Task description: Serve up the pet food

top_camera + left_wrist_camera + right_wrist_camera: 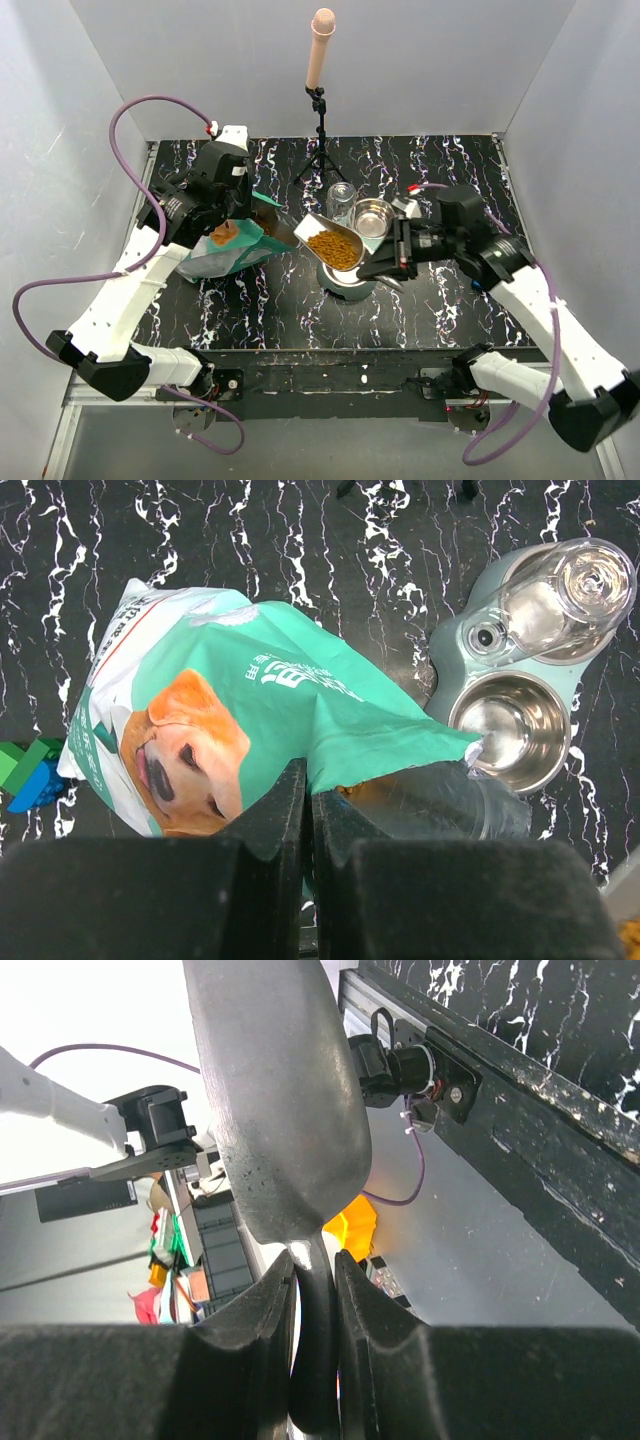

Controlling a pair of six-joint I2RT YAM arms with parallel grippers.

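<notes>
Pet food [335, 250] fills the scoop [280, 1110] clamped in the right gripper [312, 1272]; left gripper [308, 802] pinches the bag [300, 700].

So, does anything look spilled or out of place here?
Nothing is spilled: the kibble heaps in the scoop held by the right gripper. Only the bag looks odd, slumped on its side, its edge pinched by the left gripper.

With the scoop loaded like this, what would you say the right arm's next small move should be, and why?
Probably swing the right gripper so the scoop sits over the steel bowl, then tip. The scoop is full of kibble and sits just beside the bowl, which looks empty; the left gripper only pinches the teal bag.
</notes>
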